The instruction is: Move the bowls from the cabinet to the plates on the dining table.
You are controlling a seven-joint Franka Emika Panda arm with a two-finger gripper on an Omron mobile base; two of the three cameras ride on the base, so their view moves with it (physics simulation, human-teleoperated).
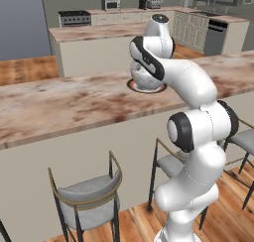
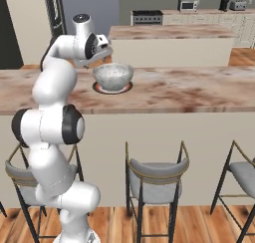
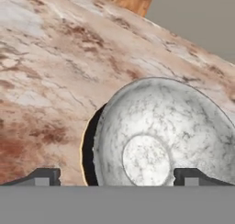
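The bowl sat on the red-rimmed plate on the dining table. The gripper stood wide, holding nothing (fingers close by); lifting carelessly could clip the rim.

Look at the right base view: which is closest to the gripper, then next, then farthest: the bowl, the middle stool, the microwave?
1. The bowl, on its plate just right of the gripper.
2. Middle stool, below the table.
3. Microwave, on the back counter.
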